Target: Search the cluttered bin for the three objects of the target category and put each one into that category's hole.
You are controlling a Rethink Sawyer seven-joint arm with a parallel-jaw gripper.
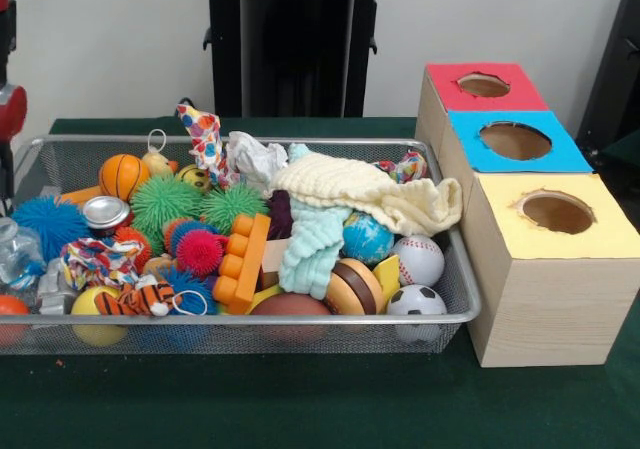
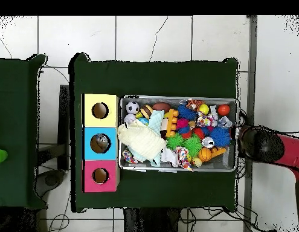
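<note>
- Currently parked: red and black arm [image 2: 269,146] sits at the end of the wide shallow silver wire-mesh bin [image 1: 452,299], outside its wall; only a sliver of it shows at the front view's left edge. Claw opening and contents cannot be told from either view.
- Targets all crowded at that same end: short shiny silver metal can [image 1: 105,212] lying on top beside the green spiky rubber ball [image 1: 165,199]; clear plastic bottle [image 1: 18,252] against the end wall, near the blue spiky ball [image 1: 52,223]; clear plastic wrapper not identified with confidence.
- Risk, likely: spiky balls touching the can catch between the jaws on descent; wrong item lifted or can nudged under clutter.
- Risk: bottle is transparent and pressed to the mesh; poor localisation, or contact with the bin wall.
- Risk: wrapper possibly buried under the cream knitted cloth [image 1: 375,191]; search may stir the pile and hide the found items.
- Risk: three wooden boxes topped red [image 1: 455,96], blue [image 1: 565,154] and yellow [image 1: 600,234] stand beyond the bin's opposite end; long carry, slick can may slip, wrong hole possible.
</note>
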